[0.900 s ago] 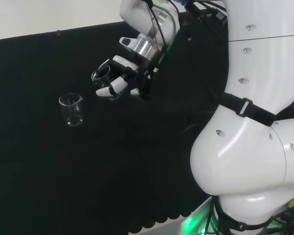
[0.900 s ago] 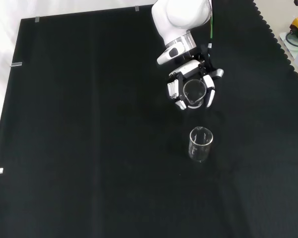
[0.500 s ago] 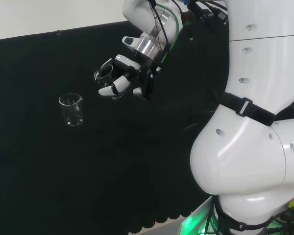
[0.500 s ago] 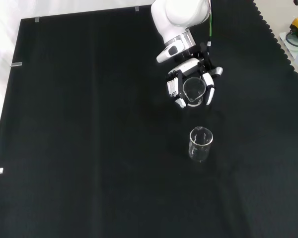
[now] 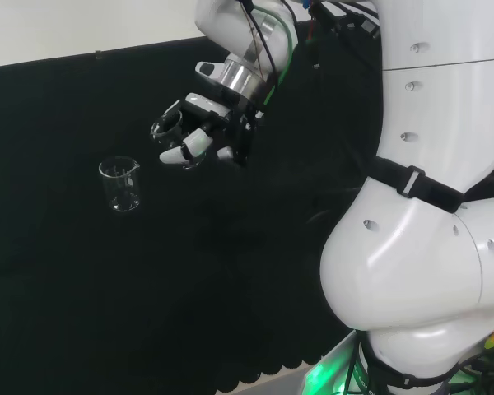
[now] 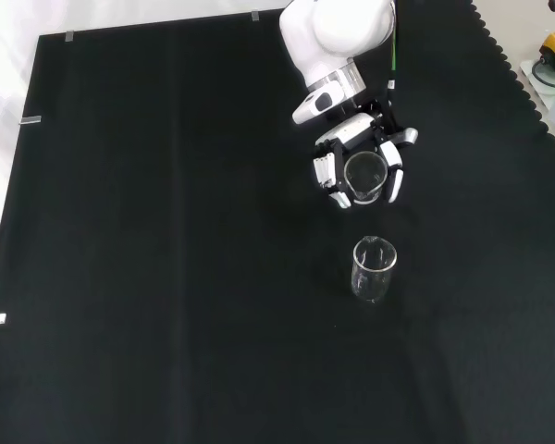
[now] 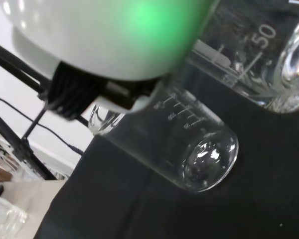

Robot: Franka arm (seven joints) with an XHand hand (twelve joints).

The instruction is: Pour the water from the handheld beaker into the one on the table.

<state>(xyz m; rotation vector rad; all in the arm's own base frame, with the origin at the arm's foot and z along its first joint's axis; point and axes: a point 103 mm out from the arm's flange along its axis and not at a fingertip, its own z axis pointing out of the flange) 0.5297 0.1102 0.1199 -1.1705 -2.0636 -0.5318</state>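
1. Hand (image 6: 361, 176): my fingers are curled round the held beaker (image 6: 363, 174), lifted above the bench (image 6: 166, 277).
2. Empty beaker (image 6: 374, 269): upright on the cloth, apart from my hand, just below it in the front view and to its left in the head view (image 5: 120, 183).
3. Step in hand: bring the held lip over the standing rim before tipping; tilt slowly, spout first, without knocking the glass.
4. Hard to make out: whether my beaker holds water, and how much; both are clear glass on black.
5. Wrist view: the standing beaker (image 7: 189, 144) looms large, with the held one (image 7: 259, 55) cut off at the edge.
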